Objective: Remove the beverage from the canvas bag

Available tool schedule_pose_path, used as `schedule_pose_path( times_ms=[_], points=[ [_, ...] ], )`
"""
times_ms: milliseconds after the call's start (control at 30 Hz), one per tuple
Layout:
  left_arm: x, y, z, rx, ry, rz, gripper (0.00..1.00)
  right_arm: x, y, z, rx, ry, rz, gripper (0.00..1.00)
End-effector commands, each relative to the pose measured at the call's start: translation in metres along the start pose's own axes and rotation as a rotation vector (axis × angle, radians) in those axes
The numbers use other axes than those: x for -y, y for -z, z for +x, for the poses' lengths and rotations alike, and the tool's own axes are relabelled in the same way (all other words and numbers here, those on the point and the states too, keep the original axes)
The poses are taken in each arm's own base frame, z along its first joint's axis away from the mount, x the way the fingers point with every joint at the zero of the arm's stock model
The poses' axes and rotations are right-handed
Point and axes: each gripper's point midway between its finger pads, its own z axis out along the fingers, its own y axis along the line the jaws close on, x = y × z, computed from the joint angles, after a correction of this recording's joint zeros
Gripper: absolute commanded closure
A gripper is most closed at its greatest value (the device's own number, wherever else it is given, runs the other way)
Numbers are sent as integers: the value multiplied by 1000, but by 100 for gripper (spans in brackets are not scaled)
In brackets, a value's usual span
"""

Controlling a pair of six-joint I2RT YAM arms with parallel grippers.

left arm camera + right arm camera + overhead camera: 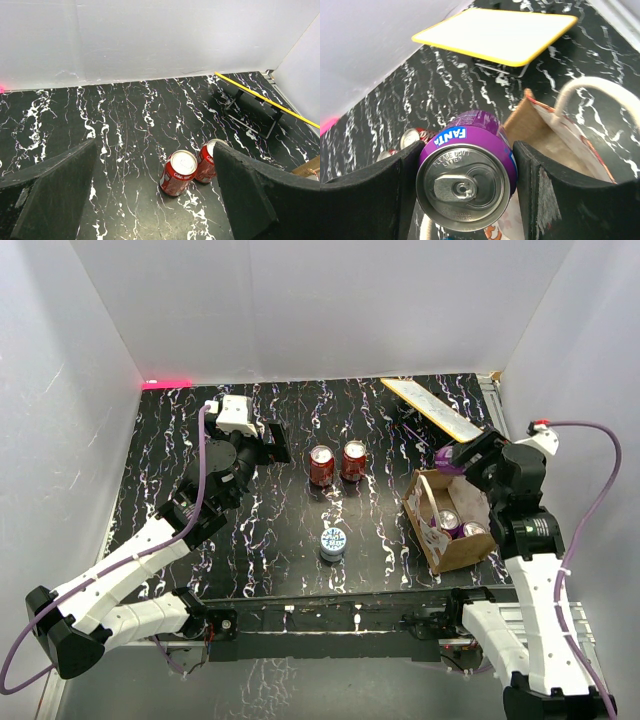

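Note:
The tan canvas bag (452, 522) stands at the right of the table, with two cans (460, 524) still inside; its cream handle and brown wall show in the right wrist view (555, 135). My right gripper (452, 457) is shut on a purple Fanta can (466, 175) and holds it above the bag's far end (449, 460). My left gripper (278, 440) is open and empty, left of two red Coke cans (337, 463), which also show in the left wrist view (190, 170).
A blue-and-white can (333, 542) stands in the middle near the front. A white board with a yellow edge (432, 407) leans on a black stand at the back right. Grey walls enclose the table.

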Motion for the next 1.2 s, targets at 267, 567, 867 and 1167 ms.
schedule_pose_path(
  times_ms=[267,567,867,1167],
  points=[
    [1,6,-20,46,35,10,3,-131,-7,-36,-50,156,-558,92],
    [0,6,-20,45,31,6,3,-160,-28,37,-307,104,-679,92],
    [-1,6,-19,45,28,1,3,-186,-31,141,-441,295,-596,92],
    [-15,7,-24,62,15,-70,3,-195,-37,200,-429,486,-514,92]
  ],
)
